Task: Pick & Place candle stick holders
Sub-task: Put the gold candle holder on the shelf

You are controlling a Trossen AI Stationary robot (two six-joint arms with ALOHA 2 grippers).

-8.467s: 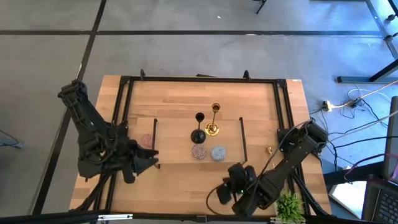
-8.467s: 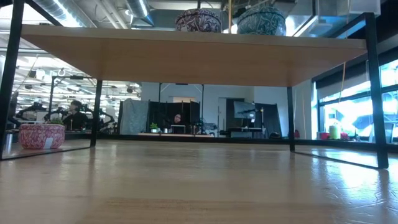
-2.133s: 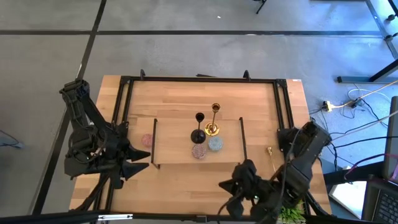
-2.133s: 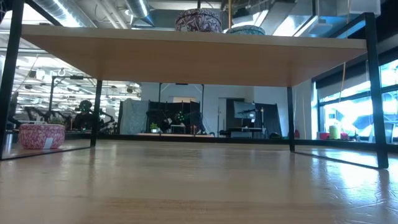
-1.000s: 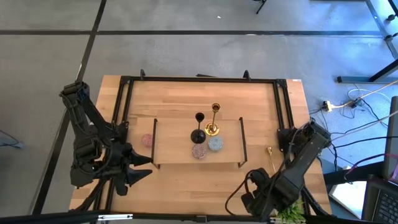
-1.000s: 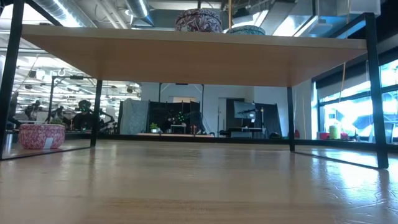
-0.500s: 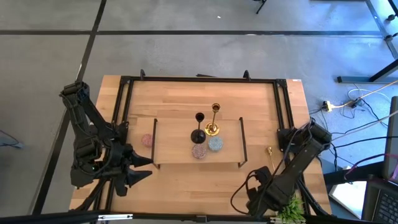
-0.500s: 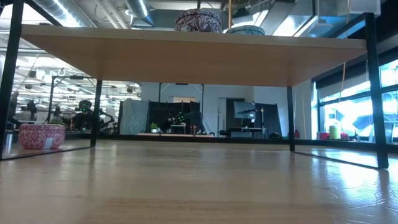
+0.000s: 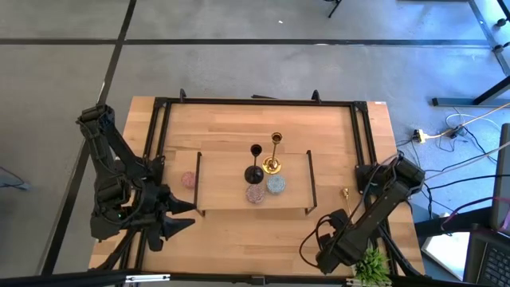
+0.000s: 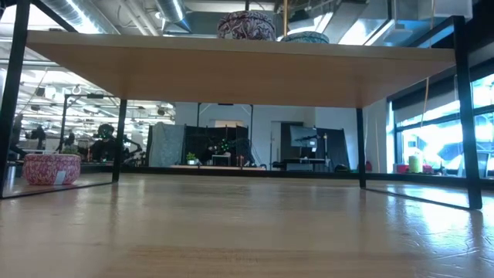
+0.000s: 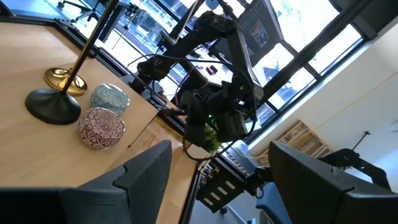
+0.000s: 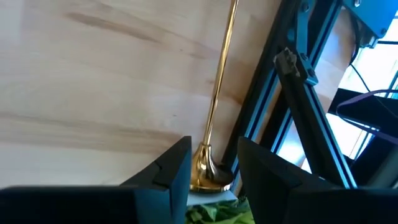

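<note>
The right gripper (image 12: pixel 208 167), its dark fingers parted and grasping nothing, frames a slim shiny gold candle stick holder (image 12: pixel 219 99) on pale wood by the black rail, while the left gripper (image 11: pixel 214 180) waits spread wide

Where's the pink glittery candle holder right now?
In the high view, the pink candle holder sits on the table's left side, just outside the raised wooden board's left rail, apart from the others.

No words, numbers, brand marks or signs can be read anywhere. The pink round (image 10: pixel 52 167) carries a small pale tag on its side, but nothing on that tag is legible.
</note>
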